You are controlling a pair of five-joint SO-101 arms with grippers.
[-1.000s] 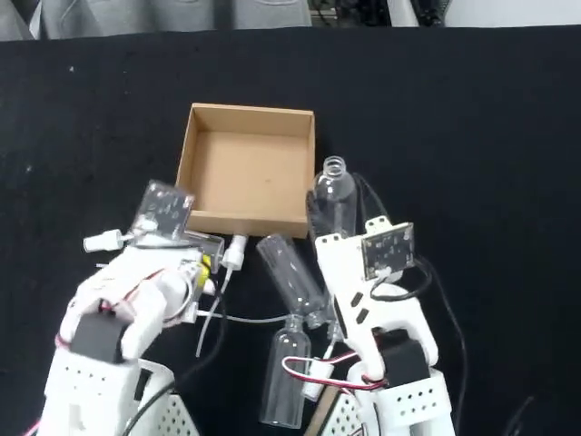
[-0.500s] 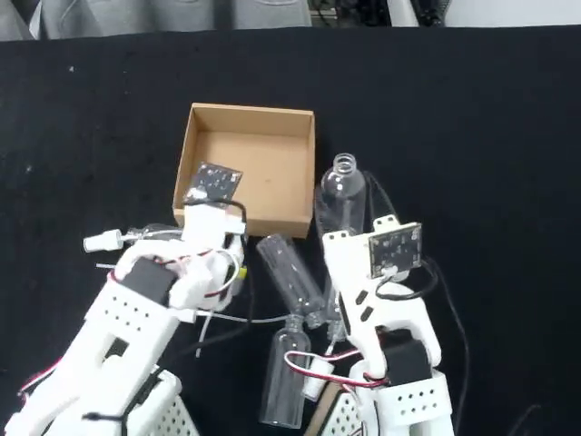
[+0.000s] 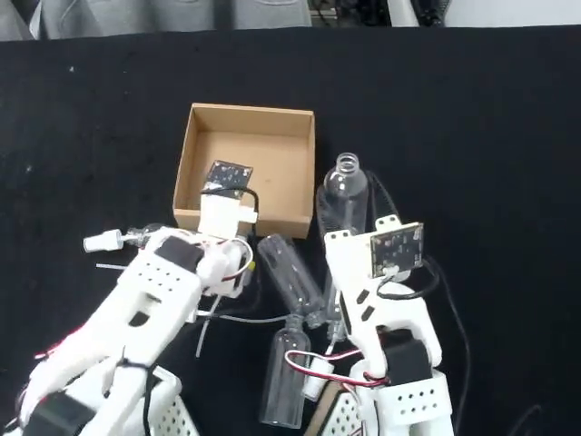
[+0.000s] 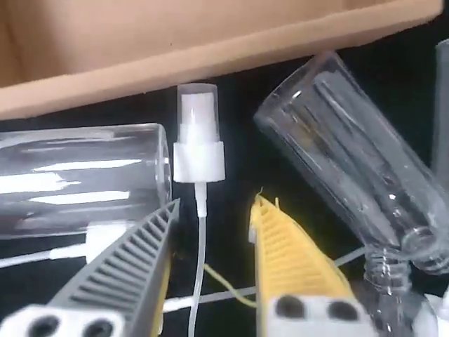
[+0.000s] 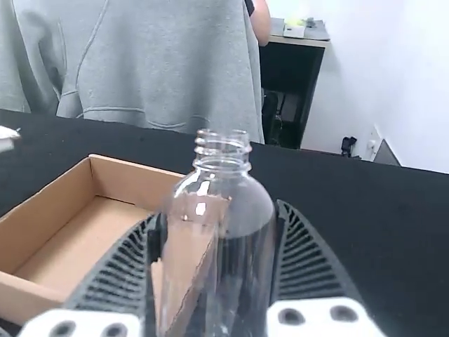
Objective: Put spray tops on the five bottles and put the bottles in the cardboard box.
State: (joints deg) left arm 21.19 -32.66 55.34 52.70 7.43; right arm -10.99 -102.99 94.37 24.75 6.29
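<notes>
- The left claw (image 4: 214, 210) is roughly half open and holds nothing. Its grey and yellow fingers stand on either side of the thin tube of a loose spray top (image 4: 198, 144).
- That spray top lies flat on the black desk (image 3: 472, 127), just in front of the near wall of the cardboard box (image 3: 245, 113). Its nozzle end faces the box and its tube trails back between the claw's fingers.
- The right claw (image 5: 219, 228) is closed around the body of an upright bottle (image 5: 224, 186). The bottle's long axis is vertical, its open neck is up, and it has no top on it. In the high view it stands just beside the box's right wall, near the centre of the frame.
- A slanted bottle (image 3: 289, 271) lies on the desk below the box. Its long axis runs from upper left to lower right, with the neck at the lower right.
- A third bottle (image 3: 280, 381) lies at lower centre, its neck toward the top of the frame and close to the slanted bottle's neck.
- A capped bottle (image 3: 118, 240) lies at middle left, its white top pointing left.
</notes>
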